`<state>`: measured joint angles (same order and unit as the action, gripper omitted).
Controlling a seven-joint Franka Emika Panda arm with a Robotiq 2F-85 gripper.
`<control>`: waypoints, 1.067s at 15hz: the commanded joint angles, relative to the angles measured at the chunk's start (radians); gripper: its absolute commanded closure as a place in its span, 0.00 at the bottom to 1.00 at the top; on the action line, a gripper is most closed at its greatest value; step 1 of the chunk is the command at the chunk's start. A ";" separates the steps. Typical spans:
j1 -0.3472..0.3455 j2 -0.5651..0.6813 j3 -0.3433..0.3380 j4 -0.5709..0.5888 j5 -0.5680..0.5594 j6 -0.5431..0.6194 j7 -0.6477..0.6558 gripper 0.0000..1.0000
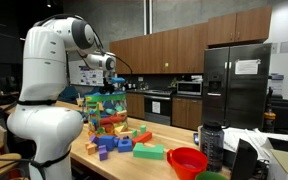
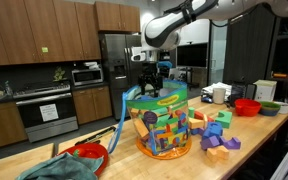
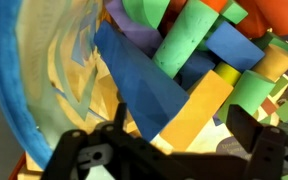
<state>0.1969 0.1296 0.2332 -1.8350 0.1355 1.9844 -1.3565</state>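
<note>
My gripper (image 1: 109,84) hangs just above a clear plastic tub (image 1: 105,113) with a blue rim, heaped with coloured foam blocks; both show in both exterior views, the gripper (image 2: 152,86) over the tub (image 2: 164,128). In the wrist view the gripper (image 3: 179,122) is open, its two dark fingers spread with nothing between them. Below it lie a blue wedge block (image 3: 134,85), a yellow block (image 3: 196,115) and a green cylinder (image 3: 184,40). The tub's blue rim (image 3: 4,90) curves along the left.
Loose blocks (image 1: 114,146) (image 2: 216,136) lie on the wooden counter beside the tub, with a green block (image 1: 149,152). A red bowl (image 1: 187,160) and dark bottle (image 1: 212,143) stand nearby. Another red bowl (image 2: 89,153) and teal cloth (image 2: 54,168) lie at the counter's end.
</note>
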 commanded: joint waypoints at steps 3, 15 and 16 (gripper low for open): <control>-0.002 0.004 0.003 0.002 0.010 0.034 0.003 0.00; -0.012 0.005 0.006 -0.030 0.007 0.032 -0.019 0.00; -0.014 0.003 0.003 -0.036 0.000 0.026 -0.017 0.00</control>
<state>0.1935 0.1554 0.2445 -1.8450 0.1624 2.0347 -1.3631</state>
